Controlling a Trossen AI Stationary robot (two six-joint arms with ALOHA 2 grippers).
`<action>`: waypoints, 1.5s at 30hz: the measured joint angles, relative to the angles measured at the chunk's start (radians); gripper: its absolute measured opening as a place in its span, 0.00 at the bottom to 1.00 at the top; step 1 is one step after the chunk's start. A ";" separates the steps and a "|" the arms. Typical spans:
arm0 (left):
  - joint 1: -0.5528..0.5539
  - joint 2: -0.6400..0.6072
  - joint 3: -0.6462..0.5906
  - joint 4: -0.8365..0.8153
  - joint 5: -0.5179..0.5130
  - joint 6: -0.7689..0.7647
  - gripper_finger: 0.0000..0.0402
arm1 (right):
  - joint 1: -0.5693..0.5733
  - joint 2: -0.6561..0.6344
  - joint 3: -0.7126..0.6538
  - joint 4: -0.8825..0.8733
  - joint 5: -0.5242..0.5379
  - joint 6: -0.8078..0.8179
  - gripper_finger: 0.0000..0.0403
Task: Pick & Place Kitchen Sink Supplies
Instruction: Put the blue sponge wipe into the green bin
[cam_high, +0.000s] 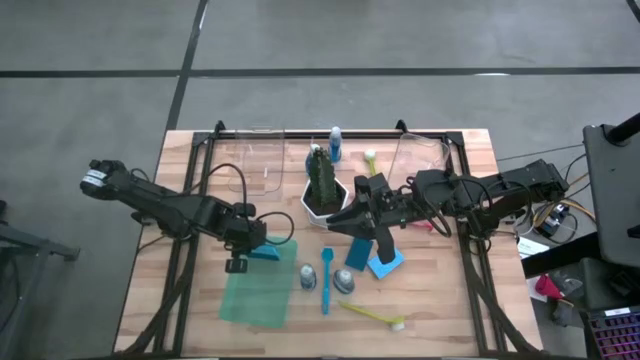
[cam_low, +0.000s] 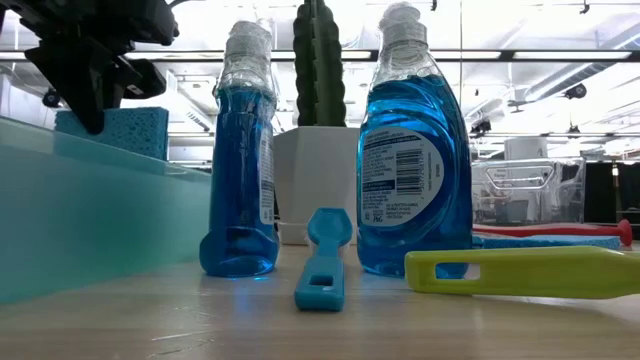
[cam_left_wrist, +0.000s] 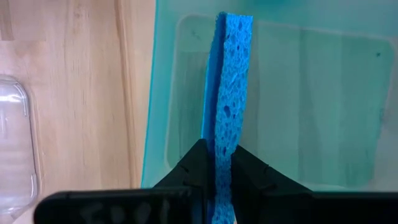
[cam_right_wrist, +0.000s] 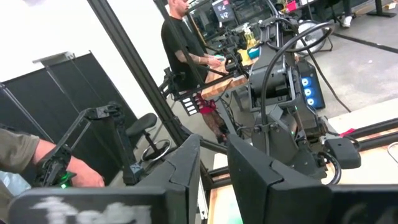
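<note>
The sponge (cam_left_wrist: 231, 81) looks light and soft; I think its broad faces are the good place to grip, because it gives under pressure. The left gripper (cam_high: 243, 247) is clenched on it and holds it on edge just over the green tray (cam_high: 262, 298). Farther from the tray, the right gripper (cam_high: 352, 222) hovers beside the cactus (cam_high: 322, 180), fingers parted, holding nothing.

Dark jointed arms, looping black cables

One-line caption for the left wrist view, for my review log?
Left gripper holds a blue sponge on edge over the green tray, with a clear bin beside it on the wooden table.
</note>
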 joint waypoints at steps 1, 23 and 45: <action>0.000 0.000 0.000 0.002 0.000 0.000 0.10 | 0.000 0.000 0.000 0.000 0.000 0.000 0.19; -0.005 0.000 0.000 0.006 0.017 0.002 0.15 | -0.001 0.000 0.000 0.000 0.000 0.000 0.21; -0.008 0.000 0.000 0.013 -0.002 -0.033 0.36 | -0.001 0.000 0.000 -0.001 0.000 0.000 0.22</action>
